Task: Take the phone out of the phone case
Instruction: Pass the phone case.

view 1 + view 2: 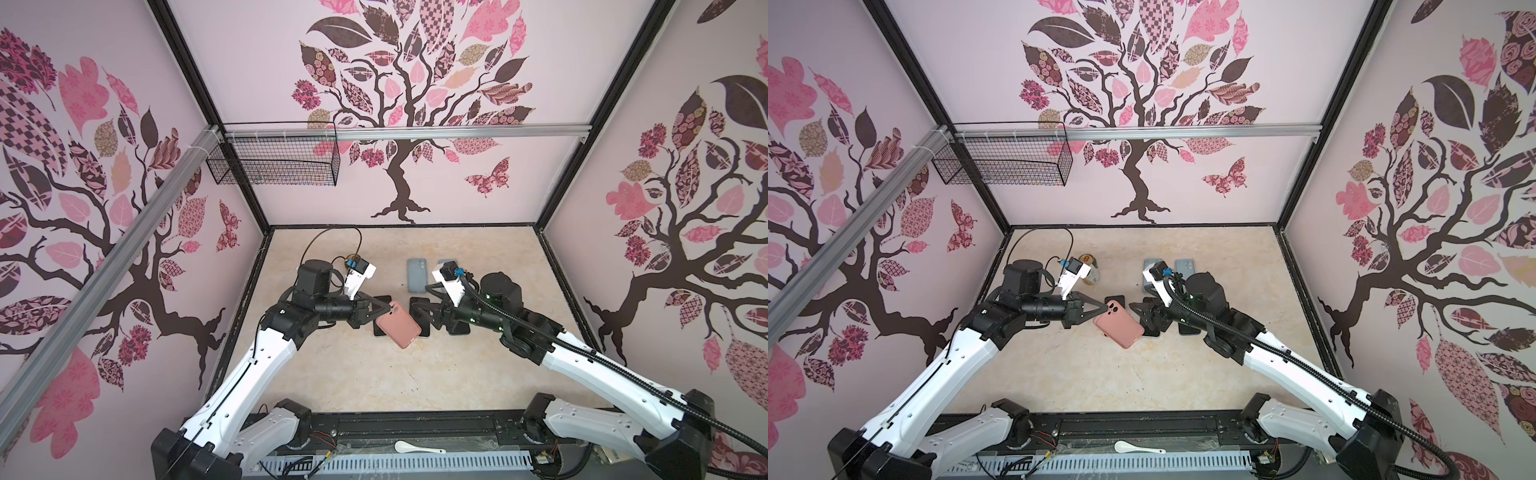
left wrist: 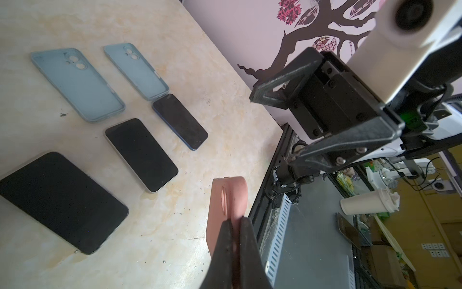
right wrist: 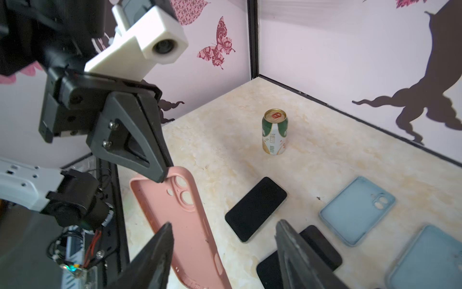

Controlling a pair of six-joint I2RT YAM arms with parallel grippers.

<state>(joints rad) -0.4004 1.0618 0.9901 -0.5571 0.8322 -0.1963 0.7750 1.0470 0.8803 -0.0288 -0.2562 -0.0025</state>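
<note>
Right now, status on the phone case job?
Left end effector shut on pink case, raised. Right end effector open beside it. Case empty; phones on table.

You face a robot test cell in a lab: a booth with aluminium rails (image 1: 415,133) and black frame posts (image 1: 191,70), walls papered with pink tree decals (image 1: 399,104), a marbled tabletop (image 1: 353,374), wire basket (image 1: 274,162) at ten o'clock, cable duct (image 1: 395,463) at six o'clock.

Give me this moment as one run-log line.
left gripper jaws shut on empty pink silicone phone case, lifted | right gripper jaws open near case | three black-screened phones bare on table
</note>
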